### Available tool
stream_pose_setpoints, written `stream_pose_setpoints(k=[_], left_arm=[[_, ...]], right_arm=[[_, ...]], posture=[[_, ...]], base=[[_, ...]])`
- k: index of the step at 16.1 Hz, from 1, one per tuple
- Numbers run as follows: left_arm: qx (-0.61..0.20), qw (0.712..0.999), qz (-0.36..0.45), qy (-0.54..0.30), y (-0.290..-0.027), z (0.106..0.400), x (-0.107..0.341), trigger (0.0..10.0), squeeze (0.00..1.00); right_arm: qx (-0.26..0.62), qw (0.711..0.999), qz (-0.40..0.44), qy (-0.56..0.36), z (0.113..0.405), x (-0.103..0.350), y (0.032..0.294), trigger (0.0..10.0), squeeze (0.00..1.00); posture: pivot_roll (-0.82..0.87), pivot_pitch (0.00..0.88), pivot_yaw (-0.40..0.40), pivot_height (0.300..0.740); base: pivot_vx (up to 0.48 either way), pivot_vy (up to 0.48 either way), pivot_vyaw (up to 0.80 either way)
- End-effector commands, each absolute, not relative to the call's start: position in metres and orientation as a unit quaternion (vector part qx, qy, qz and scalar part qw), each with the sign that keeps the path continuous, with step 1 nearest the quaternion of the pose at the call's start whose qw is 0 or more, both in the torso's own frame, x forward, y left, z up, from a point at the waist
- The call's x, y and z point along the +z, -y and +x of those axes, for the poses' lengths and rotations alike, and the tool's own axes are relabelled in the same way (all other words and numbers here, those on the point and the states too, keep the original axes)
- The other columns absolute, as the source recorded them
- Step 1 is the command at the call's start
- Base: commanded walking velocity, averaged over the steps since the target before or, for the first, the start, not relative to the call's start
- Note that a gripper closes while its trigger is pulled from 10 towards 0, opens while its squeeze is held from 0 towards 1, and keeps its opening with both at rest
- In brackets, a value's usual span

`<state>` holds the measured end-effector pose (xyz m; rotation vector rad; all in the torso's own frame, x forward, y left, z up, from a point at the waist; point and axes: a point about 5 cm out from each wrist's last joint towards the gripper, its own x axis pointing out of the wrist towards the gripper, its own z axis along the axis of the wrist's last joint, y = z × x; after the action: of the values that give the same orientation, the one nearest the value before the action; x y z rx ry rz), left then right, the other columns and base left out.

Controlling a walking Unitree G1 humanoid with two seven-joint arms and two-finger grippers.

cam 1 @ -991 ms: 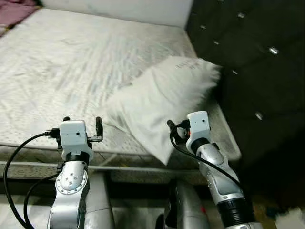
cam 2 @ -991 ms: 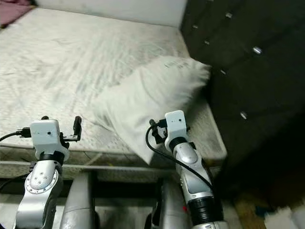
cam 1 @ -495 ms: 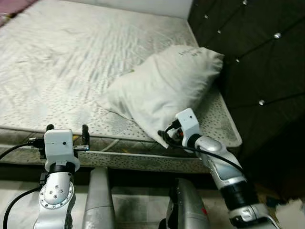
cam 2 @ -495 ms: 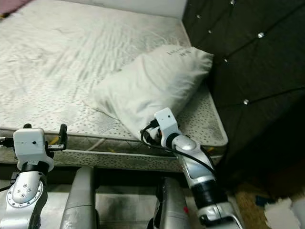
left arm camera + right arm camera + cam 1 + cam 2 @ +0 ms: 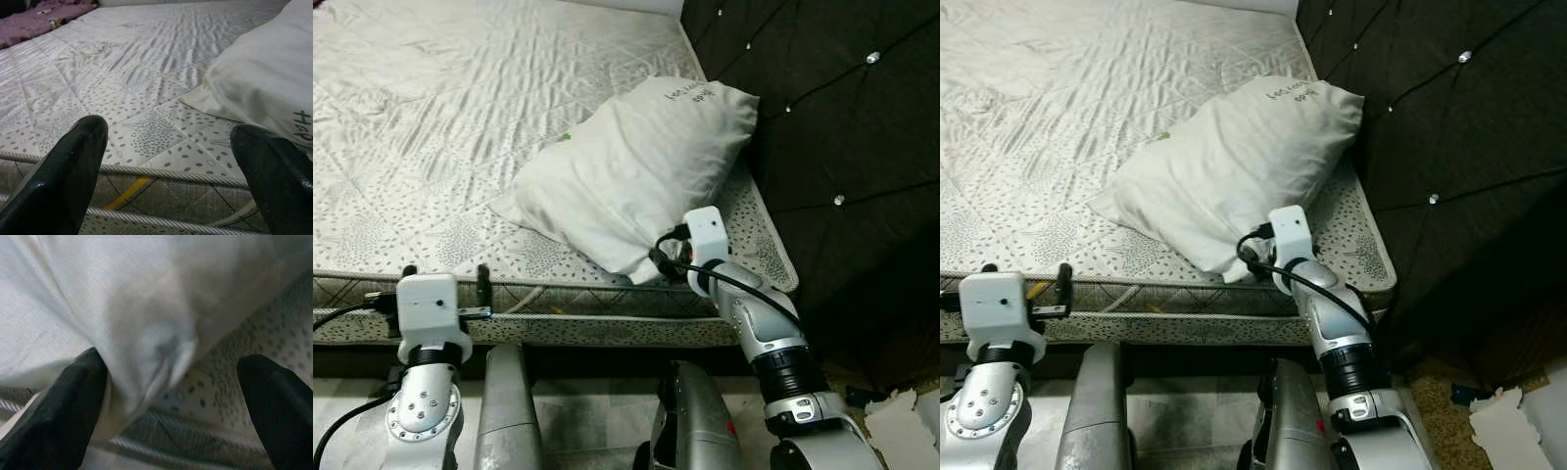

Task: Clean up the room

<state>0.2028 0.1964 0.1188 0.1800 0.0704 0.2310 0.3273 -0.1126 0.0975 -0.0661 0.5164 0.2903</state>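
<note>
pillow: you have it (image 5: 636, 166) on the bed (image 5: 431, 117), right side, against the dark headboard (image 5: 842, 117), its near corner at the mattress edge.
right tool: yours (image 5: 171, 382) has moved in over 1 s and now sits at that near corner, fingers spread, cloth between them, not clenched.
left tool: yours (image 5: 166, 161) has dropped to the near-left mattress edge, fingers apart, empty, well apart from the pillow.
meaning: judged, you're set to pinch the corner; grasp not yet made.
</note>
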Motion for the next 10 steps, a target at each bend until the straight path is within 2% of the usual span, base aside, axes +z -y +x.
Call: stream_pose_setpoints(k=[1, 7, 10], left_arm=[[0.116, 0.989, 0.082, -0.038, -0.195, 0.202, 0.119, 10.0, 0.0], [0.11, 0.99, 0.076, -0.034, -0.19, 0.206, 0.123, 10.0, 0.0], [0.116, 0.99, 0.075, -0.037, -0.192, 0.203, 0.122, 10.0, 0.0]], right_arm=[[0.124, 0.957, -0.021, -0.263, 0.326, 0.1, 0.119, 10.0, 0.0], [0.141, 0.947, 0.064, -0.282, 0.321, 0.1, 0.078, 10.0, 0.0], [0.14, 0.947, 0.077, -0.278, 0.33, 0.1, 0.071, 10.0, 0.0]], posture=[[0.19, 0.072, -0.156, 0.547], [0.21, 0.074, -0.157, 0.547], [0.23, 0.08, -0.166, 0.547]], base=[[0.0, 0.0, 0.0], [0.0, 0.0, 0.0], [0.0, 0.0, 0.0]])
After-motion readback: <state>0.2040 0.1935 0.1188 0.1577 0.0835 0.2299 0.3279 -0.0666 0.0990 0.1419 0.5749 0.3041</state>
